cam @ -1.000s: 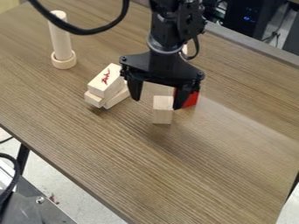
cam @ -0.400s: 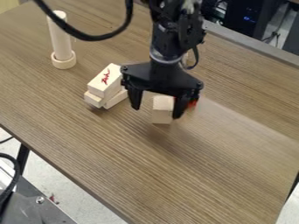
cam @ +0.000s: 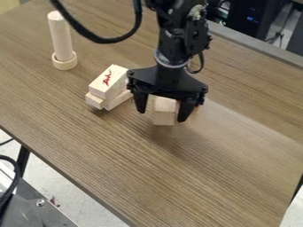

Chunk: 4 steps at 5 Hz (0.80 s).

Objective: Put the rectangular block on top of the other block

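A pale round wooden rod [cam: 61, 37] is placed upright in a pale ring-shaped base [cam: 64, 64]. Then pale rectangular wooden blocks [cam: 105, 87], red-marked on top, are stacked. The black two-finger gripper [cam: 161, 115] is held with fingers spread, over a pale rectangular wooden block [cam: 164, 116], seen upright on the brown table [cam: 148, 173].

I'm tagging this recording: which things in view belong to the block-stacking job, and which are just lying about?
Job:
gripper
pale block by its fingers
the other block, probably the red block behind or one in the wooden pile; I can't tell which

Lying about:
wooden peg in its ring
dark equipment beyond the table
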Each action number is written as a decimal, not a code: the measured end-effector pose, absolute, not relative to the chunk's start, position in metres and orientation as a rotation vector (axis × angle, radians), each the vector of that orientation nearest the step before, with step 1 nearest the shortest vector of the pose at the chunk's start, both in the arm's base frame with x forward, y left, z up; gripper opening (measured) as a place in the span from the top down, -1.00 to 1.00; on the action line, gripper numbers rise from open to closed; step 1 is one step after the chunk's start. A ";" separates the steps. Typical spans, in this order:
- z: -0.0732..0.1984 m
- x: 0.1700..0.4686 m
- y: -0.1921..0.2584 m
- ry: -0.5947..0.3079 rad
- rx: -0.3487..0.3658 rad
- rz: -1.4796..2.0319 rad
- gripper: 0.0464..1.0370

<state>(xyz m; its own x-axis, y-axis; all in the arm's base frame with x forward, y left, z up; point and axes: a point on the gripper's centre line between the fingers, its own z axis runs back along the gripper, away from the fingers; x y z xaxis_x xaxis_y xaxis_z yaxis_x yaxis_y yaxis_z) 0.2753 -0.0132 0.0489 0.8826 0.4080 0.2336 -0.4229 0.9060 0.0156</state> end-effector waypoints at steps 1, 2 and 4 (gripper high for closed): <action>0.049 0.281 -0.012 -0.238 0.056 0.449 -0.93; 0.047 0.283 -0.012 -0.240 0.053 0.449 -0.83; 0.037 0.287 -0.003 -0.226 0.068 0.455 -0.04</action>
